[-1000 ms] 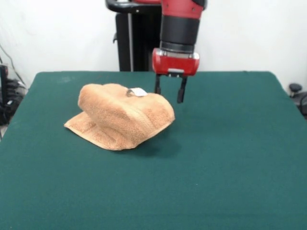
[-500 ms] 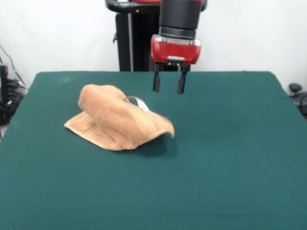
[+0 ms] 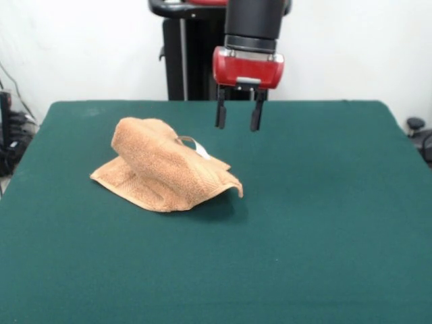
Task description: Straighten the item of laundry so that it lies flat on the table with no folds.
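Observation:
The item of laundry (image 3: 165,172), an orange-tan terry towel, lies bunched and folded over itself left of centre on the green table (image 3: 317,223). A rounded hump rises at its upper left, and a white label (image 3: 200,149) shows near its top edge. My gripper (image 3: 237,126) hangs in the air above and to the right of the towel, its two black fingers (image 3: 221,116) apart and open, with nothing between them. It does not touch the cloth.
The robot's black pedestal (image 3: 189,54) stands behind the table's far edge. Cables and dark equipment (image 3: 10,135) sit off the left edge, and a small dark object (image 3: 415,125) off the right edge.
The gripper has risen clear of the towel's upper right part. The raised cloth has dropped and now lies lower and flatter on the right side.

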Robot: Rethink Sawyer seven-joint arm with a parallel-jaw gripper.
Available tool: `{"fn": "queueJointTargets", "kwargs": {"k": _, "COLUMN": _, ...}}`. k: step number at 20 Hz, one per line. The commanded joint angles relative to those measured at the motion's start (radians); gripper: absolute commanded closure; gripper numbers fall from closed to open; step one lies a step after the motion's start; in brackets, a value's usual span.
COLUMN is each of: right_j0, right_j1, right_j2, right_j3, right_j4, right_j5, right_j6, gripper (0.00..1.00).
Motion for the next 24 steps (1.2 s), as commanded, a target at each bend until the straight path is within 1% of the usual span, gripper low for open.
{"fn": "queueJointTargets", "kwargs": {"k": 1, "right_j0": 0.013, "right_j1": 0.054, "right_j2": 0.075, "right_j3": 0.029, "right_j4": 0.031, "right_j5": 0.046, "right_j6": 0.24, "gripper": 0.0}}
{"fn": "queueJointTargets", "kwargs": {"k": 5, "right_j0": 0.03, "right_j1": 0.084, "right_j2": 0.071, "right_j3": 0.044, "right_j4": 0.054, "right_j5": 0.004, "right_j6": 0.281, "gripper": 0.0}}
{"fn": "queueJointTargets", "kwargs": {"k": 9, "right_j0": 0.042, "right_j1": 0.138, "right_j2": 0.069, "right_j3": -0.003, "right_j4": 0.07, "right_j5": -0.039, "right_j6": 0.287, "gripper": 0.0}}
{"fn": "queueJointTargets", "kwargs": {"k": 11, "right_j0": 0.055, "right_j1": 0.141, "right_j2": 0.058, "right_j3": -0.018, "right_j4": 0.086, "right_j5": -0.039, "right_j6": 0.288, "gripper": 0.0}}
{"fn": "queueJointTargets", "kwargs": {"k": 14, "right_j0": 0.041, "right_j1": 0.149, "right_j2": 0.073, "right_j3": -0.015, "right_j4": 0.099, "right_j5": -0.021, "right_j6": 0.292, "gripper": 0.0}}
{"fn": "queueJointTargets", "kwargs": {"k": 16, "right_j0": 0.039, "right_j1": 0.12, "right_j2": 0.067, "right_j3": 0.007, "right_j4": 0.096, "right_j5": 0.018, "right_j6": 0.277, "gripper": 0.0}}
{"fn": "queueJointTargets", "kwargs": {"k": 19, "right_j0": 0.016, "right_j1": 0.028, "right_j2": 0.052, "right_j3": 0.074, "right_j4": 0.067, "right_j5": 0.093, "right_j6": 0.25, "gripper": 0.0}}
{"fn": "queueJointTargets", "kwargs": {"k": 21, "right_j0": -0.007, "right_j1": -0.027, "right_j2": 0.044, "right_j3": 0.105, "right_j4": 0.044, "right_j5": 0.13, "right_j6": 0.224, "gripper": 0.0}}
{"fn": "queueJointTargets", "kwargs": {"k": 24, "right_j0": -0.053, "right_j1": -0.071, "right_j2": 0.055, "right_j3": 0.125, "right_j4": 0.016, "right_j5": 0.164, "right_j6": 0.189, "gripper": 0.0}}
